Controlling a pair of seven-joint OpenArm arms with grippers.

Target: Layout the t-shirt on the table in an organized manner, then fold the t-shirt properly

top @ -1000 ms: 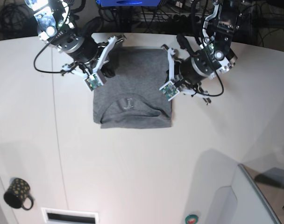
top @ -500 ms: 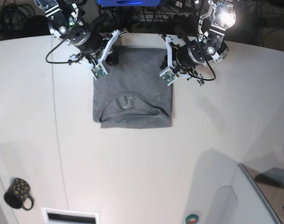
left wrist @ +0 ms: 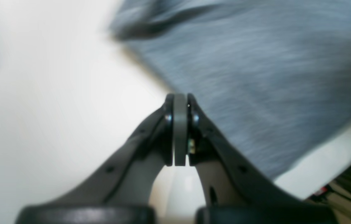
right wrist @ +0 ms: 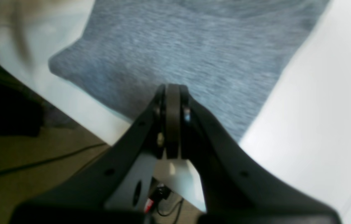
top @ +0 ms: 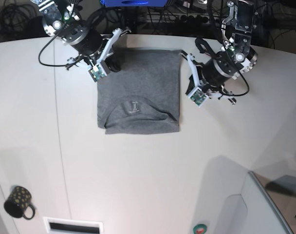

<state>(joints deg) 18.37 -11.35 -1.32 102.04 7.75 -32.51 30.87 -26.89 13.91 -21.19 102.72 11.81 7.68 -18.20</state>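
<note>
At the left of the base view is my right pincer (top: 120,33), over the far-left corner of the t-shirt (top: 138,92). Its jaws are pressed flat together with nothing between them. From that wrist, the grey cloth (right wrist: 194,53) lies spread just beyond the tips, with the edge of the table (right wrist: 318,109) running past on the left.

The t-shirt rests in the middle — a neat folded rectangle on the white table (top: 148,180), neckline label facing up toward the near edge.

To the right, my left pincer (top: 183,52) sits just off the shirt's far-right corner, also closed on nothing. From that wrist my pincer (left wrist: 180,102) has the cloth (left wrist: 256,77) ahead and to one side — bare tabletop on the other.
</note>
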